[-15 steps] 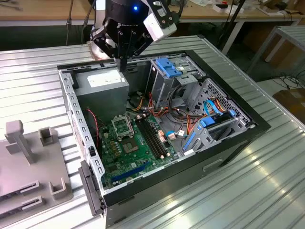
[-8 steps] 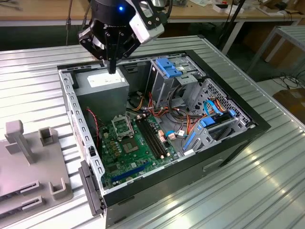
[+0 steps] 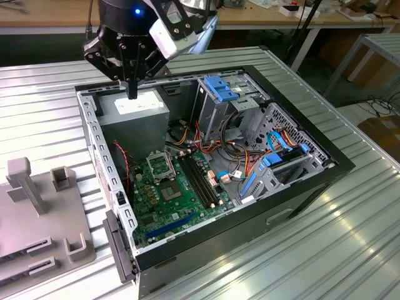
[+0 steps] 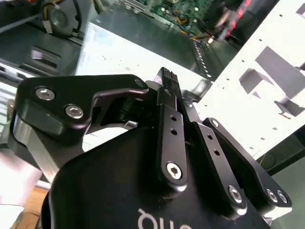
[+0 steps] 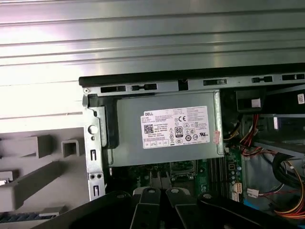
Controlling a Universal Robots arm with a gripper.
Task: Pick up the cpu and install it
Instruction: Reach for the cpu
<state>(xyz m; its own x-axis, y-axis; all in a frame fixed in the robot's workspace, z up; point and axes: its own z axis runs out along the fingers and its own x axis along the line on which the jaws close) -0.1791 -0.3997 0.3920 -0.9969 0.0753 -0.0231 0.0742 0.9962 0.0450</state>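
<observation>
over the power supply (image 3: 134,107): gripper (image 3: 132,94), high at the far corner of the computer case (image 3: 331,164), toward the exterior view's left.
grip: fingers pressed together, nothing seen between them; same in the second wrist view (image 4: 167,78).
cpu (image 3: 169,189): probably the small square lying flat on the motherboard (image 3: 153,206), just near of the open socket frame (image 3: 157,165); too small to be sure.
bearing: nearward and slightly toward the exterior view's right of the gripper, lower down inside the case.
axis: square, so no long side; edges seemingly parallel to the memory slots (image 3: 201,182).
gap: well apart, no contact.
arm: single, so no choice of hand.
</observation>
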